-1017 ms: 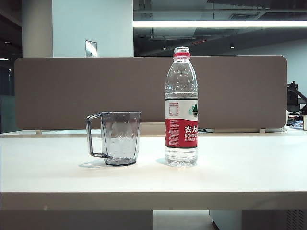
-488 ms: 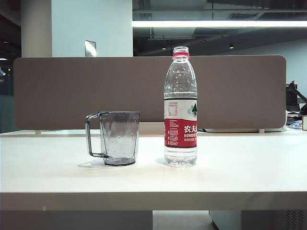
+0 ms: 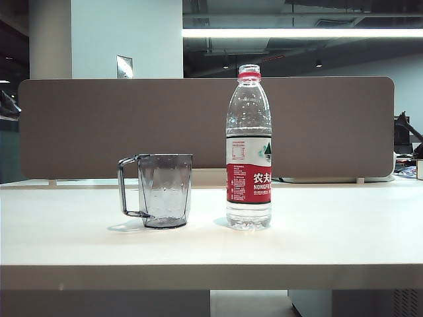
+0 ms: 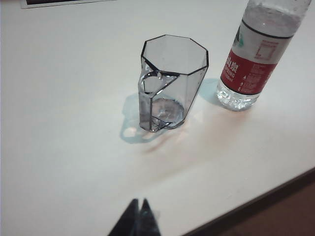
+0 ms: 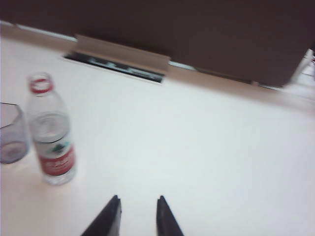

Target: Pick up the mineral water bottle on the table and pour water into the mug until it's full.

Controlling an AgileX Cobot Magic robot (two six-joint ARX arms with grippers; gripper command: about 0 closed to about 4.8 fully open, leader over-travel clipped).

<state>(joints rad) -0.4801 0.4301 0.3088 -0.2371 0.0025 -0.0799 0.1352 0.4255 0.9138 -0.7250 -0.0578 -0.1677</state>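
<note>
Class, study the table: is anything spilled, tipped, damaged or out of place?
Nothing stands out. The mineral water bottle and mug stand upright, apart, on a dry table. Both hands hang above it: left hand shut, right hand slightly open.

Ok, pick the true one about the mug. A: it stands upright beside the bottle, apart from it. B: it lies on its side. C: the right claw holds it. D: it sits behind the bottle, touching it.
A: the mug stands upright on the table, with a clear gap to the mineral water bottle; no claw touches it.
</note>
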